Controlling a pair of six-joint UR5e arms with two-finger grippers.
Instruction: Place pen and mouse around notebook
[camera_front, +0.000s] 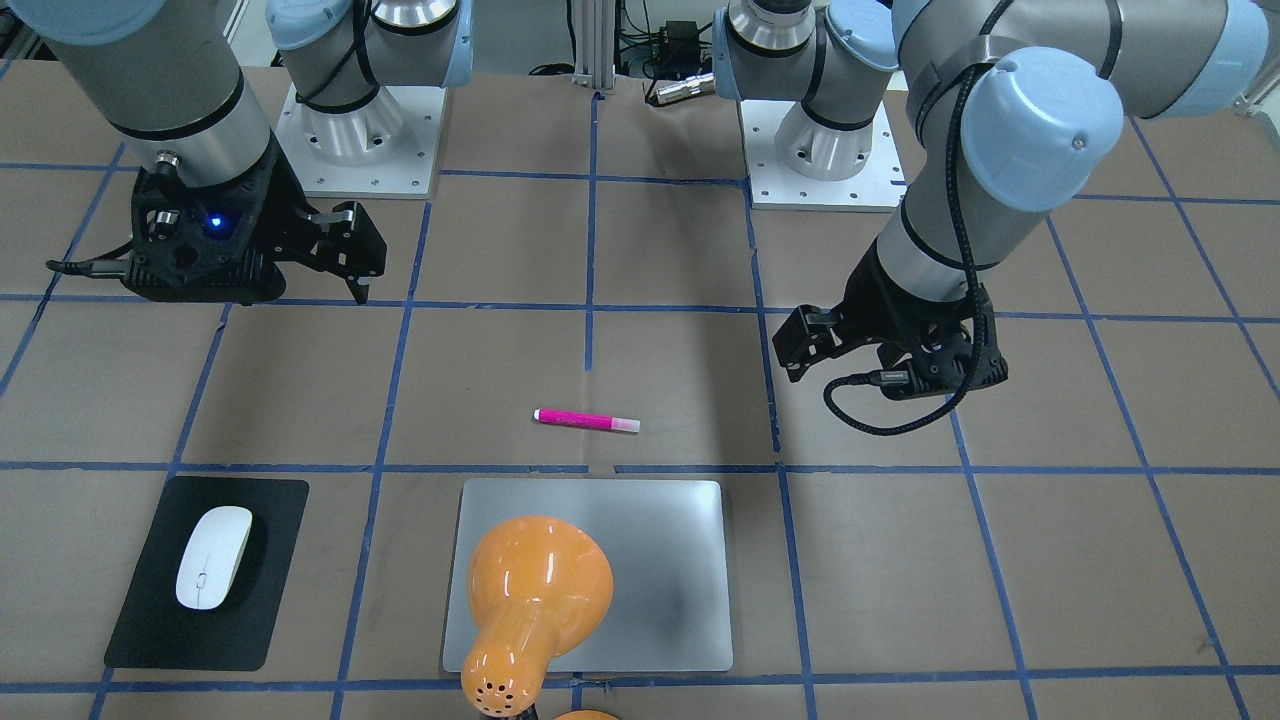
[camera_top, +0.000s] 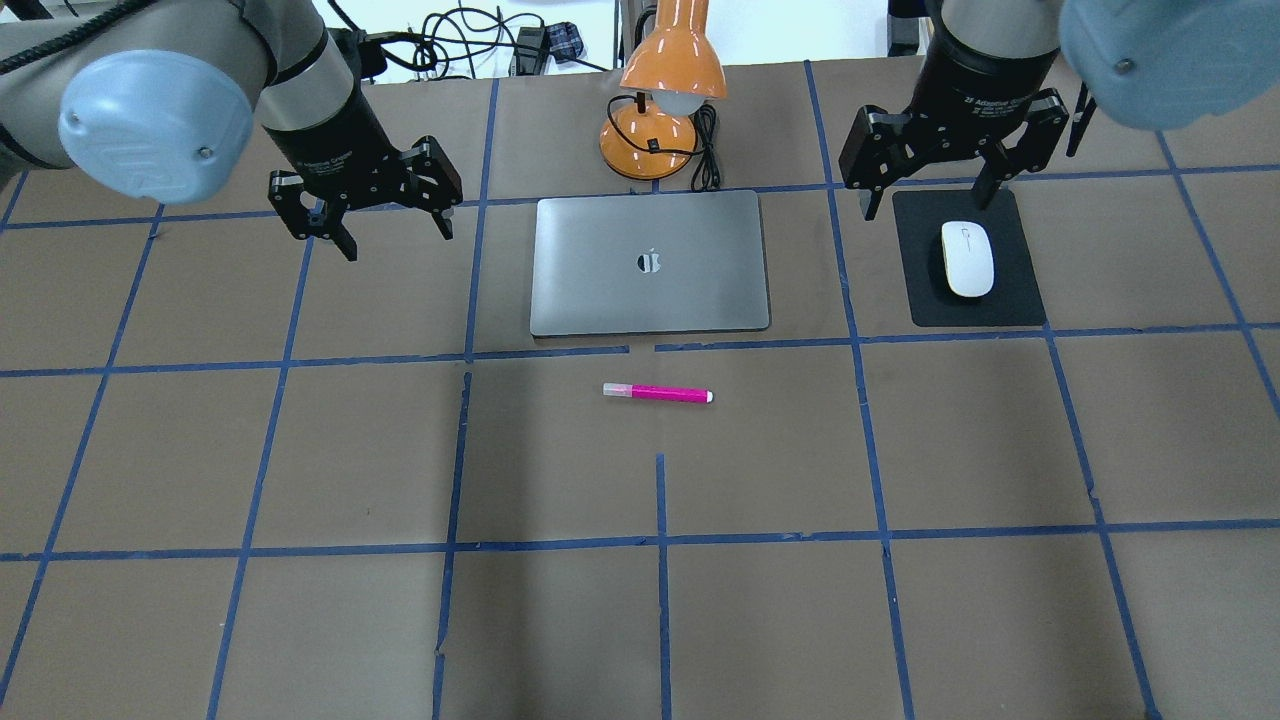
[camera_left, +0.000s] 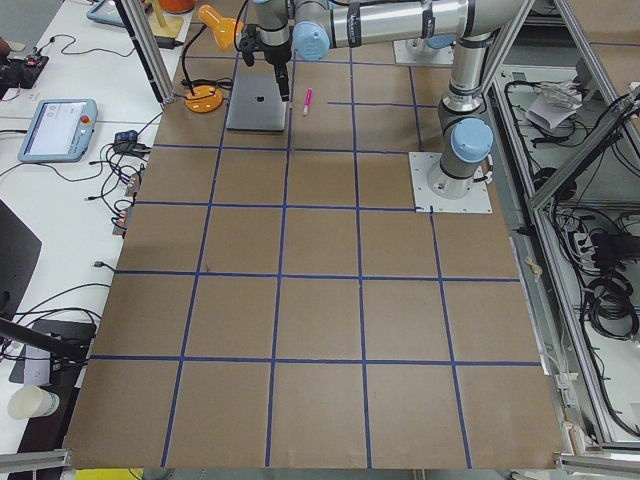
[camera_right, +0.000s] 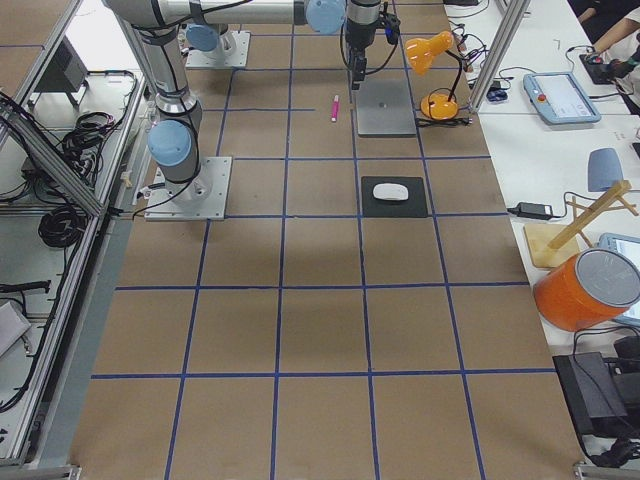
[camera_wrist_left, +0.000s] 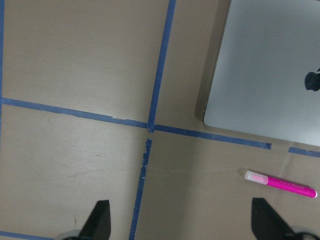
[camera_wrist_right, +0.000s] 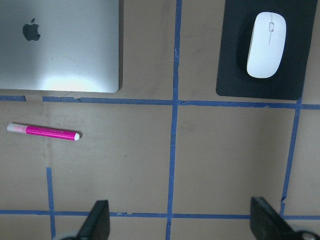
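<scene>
The silver notebook (camera_top: 650, 262) (camera_front: 660, 560) lies closed at the table's far middle. The magenta pen (camera_top: 657, 393) (camera_front: 586, 420) lies flat just in front of it, parallel to its near edge, pale cap to the left. To the notebook's right, the white mouse (camera_top: 967, 259) (camera_front: 213, 556) rests on a black mat (camera_top: 1012, 300). My right gripper (camera_top: 928, 203) (camera_front: 352, 255) hangs open and empty above the table in front and to the left of the mat. My left gripper (camera_top: 397, 238) (camera_front: 803, 348) hangs open and empty to the left of the notebook. The right wrist view shows pen (camera_wrist_right: 43, 132), mouse (camera_wrist_right: 266, 45) and notebook (camera_wrist_right: 60, 45).
An orange desk lamp (camera_top: 665, 100) (camera_front: 535, 590) stands behind the notebook, its shade leaning over the notebook's far edge, its cord beside it. Brown paper with a blue tape grid covers the table (camera_top: 640, 620). The arm bases (camera_front: 360, 140) stand at the robot's side.
</scene>
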